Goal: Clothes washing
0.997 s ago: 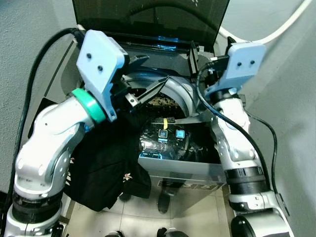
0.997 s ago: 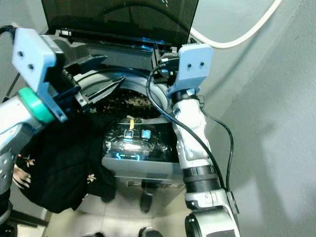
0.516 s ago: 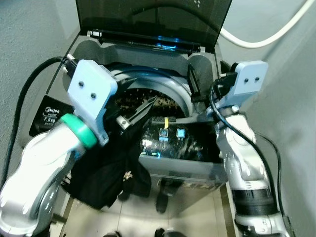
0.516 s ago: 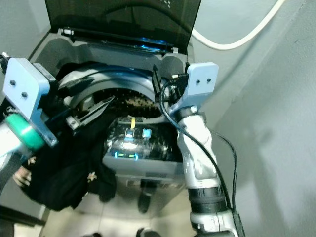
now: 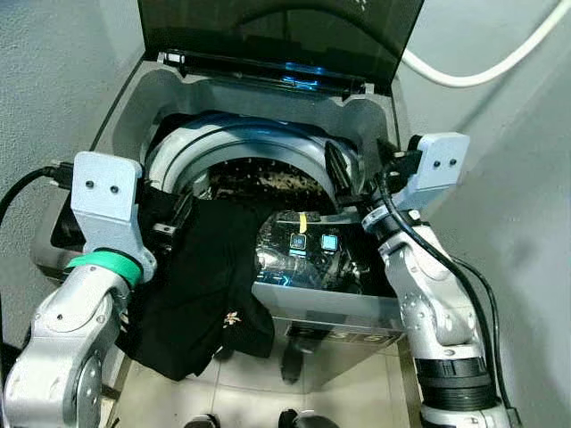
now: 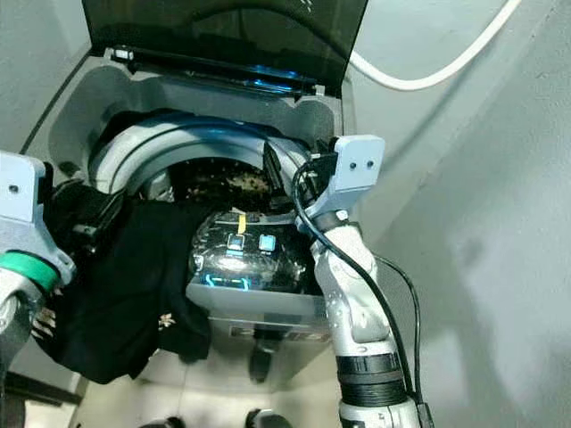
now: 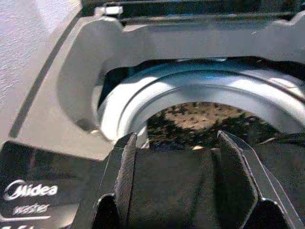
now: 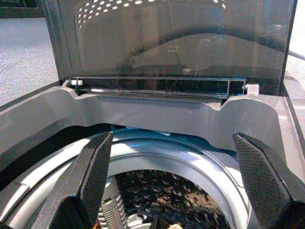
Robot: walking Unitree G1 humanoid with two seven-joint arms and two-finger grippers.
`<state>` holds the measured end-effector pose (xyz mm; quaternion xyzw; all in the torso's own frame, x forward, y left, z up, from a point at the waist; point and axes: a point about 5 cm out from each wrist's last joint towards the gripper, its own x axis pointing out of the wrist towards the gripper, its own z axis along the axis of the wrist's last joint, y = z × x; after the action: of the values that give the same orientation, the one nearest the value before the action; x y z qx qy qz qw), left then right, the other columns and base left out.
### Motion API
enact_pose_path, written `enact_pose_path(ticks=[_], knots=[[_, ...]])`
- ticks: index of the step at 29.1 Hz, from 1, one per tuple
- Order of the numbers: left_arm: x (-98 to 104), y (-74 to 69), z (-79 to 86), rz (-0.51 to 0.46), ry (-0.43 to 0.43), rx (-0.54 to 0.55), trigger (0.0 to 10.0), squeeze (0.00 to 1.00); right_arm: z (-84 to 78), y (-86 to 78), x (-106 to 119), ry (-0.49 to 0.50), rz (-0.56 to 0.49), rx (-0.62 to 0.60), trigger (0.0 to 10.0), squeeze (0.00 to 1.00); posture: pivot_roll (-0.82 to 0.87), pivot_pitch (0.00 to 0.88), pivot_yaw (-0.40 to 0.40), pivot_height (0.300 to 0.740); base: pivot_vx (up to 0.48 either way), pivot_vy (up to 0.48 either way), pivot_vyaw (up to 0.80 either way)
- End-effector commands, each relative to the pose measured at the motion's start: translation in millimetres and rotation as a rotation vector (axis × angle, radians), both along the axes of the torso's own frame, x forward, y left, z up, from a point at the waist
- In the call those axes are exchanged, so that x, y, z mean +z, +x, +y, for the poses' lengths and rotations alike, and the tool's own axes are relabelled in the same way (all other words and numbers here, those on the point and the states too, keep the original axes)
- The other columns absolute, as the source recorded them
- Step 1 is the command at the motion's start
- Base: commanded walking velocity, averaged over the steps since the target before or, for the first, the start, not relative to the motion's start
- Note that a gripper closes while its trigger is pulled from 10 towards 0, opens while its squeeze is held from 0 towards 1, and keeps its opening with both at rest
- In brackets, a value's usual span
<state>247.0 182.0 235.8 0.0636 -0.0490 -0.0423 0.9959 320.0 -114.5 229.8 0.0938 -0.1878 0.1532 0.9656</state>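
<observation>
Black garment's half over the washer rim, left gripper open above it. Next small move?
Probably lower the left gripper and close on the black garment: its fingers are open, and most of the cloth hangs outside the washer over the front rim, short of the drum.

A garment hangs over the washer rim's left front (lid raised behind).
</observation>
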Motion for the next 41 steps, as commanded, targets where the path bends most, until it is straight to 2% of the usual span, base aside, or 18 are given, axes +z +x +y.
enact_pose_path(ticks=[1,2,3,4,7,9,10,12,19,20,21,22,23,24,29,32,37,41], knots=[[-10,0.6,4.2,0.055,0.014,0.040,10.0,0.00,-0.9,0.9,-1,-0.003,0.013,0.005,10.0,0.00,0.12,0.114,-0.034,0.740,0.000,0.000,0.00],[-10,0.6,4.2,0.055,0.014,0.040,10.0,0.00,-0.9,0.9,-1,-0.003,0.013,0.005,10.0,0.00,0.12,0.114,-0.034,0.740,0.000,0.000,0.00],[-12,1.5,7.5,0.075,-0.008,0.059,10.0,0.00,-0.5,0.9,0,-0.001,0.014,0.007,10.0,0.00,0.12,0.115,-0.034,0.740,0.000,0.000,0.00],[-16,2.7,8.5,0.108,-0.071,0.056,10.0,0.00,0.1,0.2,1,0.000,0.018,0.012,10.0,0.00,0.12,0.115,-0.033,0.740,0.000,0.000,0.00],[-19,3.5,8.5,0.131,-0.116,0.049,10.0,0.00,0.5,-0.3,2,0.000,0.020,0.016,10.0,0.00,0.12,0.115,-0.033,0.740,0.000,0.000,0.00],[-26,2.3,-0.4,0.211,-0.191,-0.050,10.0,0.00,1.2,-1.4,3,-0.001,0.020,0.021,10.0,0.00,0.12,0.117,-0.031,0.740,0.000,0.000,0.00],[-26,2.3,-0.4,0.211,-0.191,-0.050,10.0,0.00,1.2,-1.4,3,-0.001,0.020,0.021,10.0,0.00,0.12,0.117,-0.031,0.740,0.000,0.000,0.00],[-31,-1.4,-7.9,0.278,-0.255,-0.131,10.0,0.00,1.1,-1.6,4,-0.001,0.017,0.020,10.0,0.00,0.12,0.119,-0.030,0.740,0.000,0.000,0.00],[-33,-5.5,-10.3,0.300,-0.266,-0.176,10.0,0.00,1.0,-1.9,4,-0.001,0.017,0.018,10.0,0.00,0.12,0.123,-0.032,0.740,0.000,0.000,0.00],[-33,-5.6,-10.2,0.300,-0.263,-0.176,7.5,0.00,1.1,-2.0,4,-0.001,0.017,0.018,10.0,0.00,0.12,0.123,-0.032,0.740,0.000,0.000,0.00],[-33,-5.6,-10.2,0.300,-0.263,-0.176,7.5,0.00,1.1,-2.0,4,-0.001,0.017,0.018,10.0,0.00,0.12,0.123,-0.032,0.740,0.000,0.000,0.00],[-32,-4.7,-9.4,0.294,-0.247,-0.168,3.6,0.00,1.6,-1.9,4,0.000,0.018,0.020,10.0,0.00,0.12,0.123,-0.033,0.740,0.000,0.000,0.00],[-32,-4.7,-9.4,0.294,-0.247,-0.168,3.6,0.00,1.6,-1.9,4,0.000,0.018,0.020,10.0,0.00,0.12,0.123,-0.033,0.740,0.000,0.000,0.00],[-31,-3.4,-8.0,0.285,-0.205,-0.154,0.0,0.00,2.2,-1.7,4,0.000,0.018,0.022,10.0,0.00,0.12,0.124,-0.034,0.740,0.000,0.000,0.00],[-24,-1.2,-4.1,0.239,-0.084,-0.129,0.0,0.00,3.0,-1.4,5,0.000,0.021,0.024,10.0,0.00,0.12,0.123,-0.034,0.740,0.000,0.000,0.00],[-22,-1.2,-4.1,0.228,-0.067,-0.131,0.0,0.00,3.0,-1.5,5,0.000,0.021,0.023,10.0,0.00,0.12,0.123,-0.034,0.740,0.000,0.000,0.00],[-3,2.2,-13.9,0.107,0.012,-0.218,0.0,0.00,3.5,-0.8,5,0.000,0.019,0.023,10.0,0.00,0.11,0.118,-0.035,0.740,0.000,0.000,0.00],[4,4.3,-18.3,0.062,0.047,-0.258,0.0,0.00,3.8,-0.5,6,0.000,0.018,0.023,10.0,0.00,0.11,0.116,-0.035,0.740,0.000,0.000,0.00]])
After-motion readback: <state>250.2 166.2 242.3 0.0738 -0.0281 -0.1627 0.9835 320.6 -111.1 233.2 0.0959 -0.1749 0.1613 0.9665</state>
